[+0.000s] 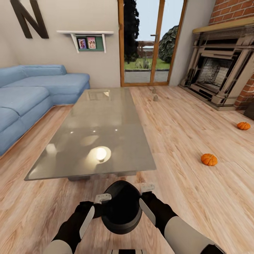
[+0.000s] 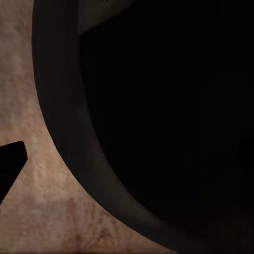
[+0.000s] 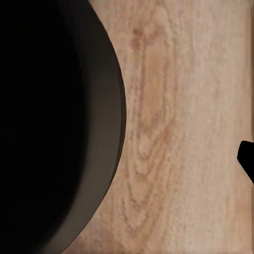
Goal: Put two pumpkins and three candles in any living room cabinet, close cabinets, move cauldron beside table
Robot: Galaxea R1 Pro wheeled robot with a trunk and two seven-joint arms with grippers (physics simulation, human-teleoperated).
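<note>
cauldron [image 1: 121, 208]: black pot, sat between both arms just in front of the bench [image 1: 106, 120], over the wood floor [image 1: 197, 197]
left gripper [image 1: 100, 199]: jaws up against the pot's rim, honestly couldn't tell if they were gripping
right gripper [image 1: 145, 190]: same deal on the other side
pumpkins: one [image 1: 209, 159] on the floor to the right, another [image 1: 243, 125] farther off near the fireplace [image 1: 220, 76]
candles [image 1: 155, 97]: two tiny ones past the bench's far end

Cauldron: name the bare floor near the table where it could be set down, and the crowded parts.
Bare floor lies between the table near edge and the cauldron, and along the table's right side up to the nearer pumpkin. Left, the sofa narrows the strip. Two candles sit past the far right corner.
</note>
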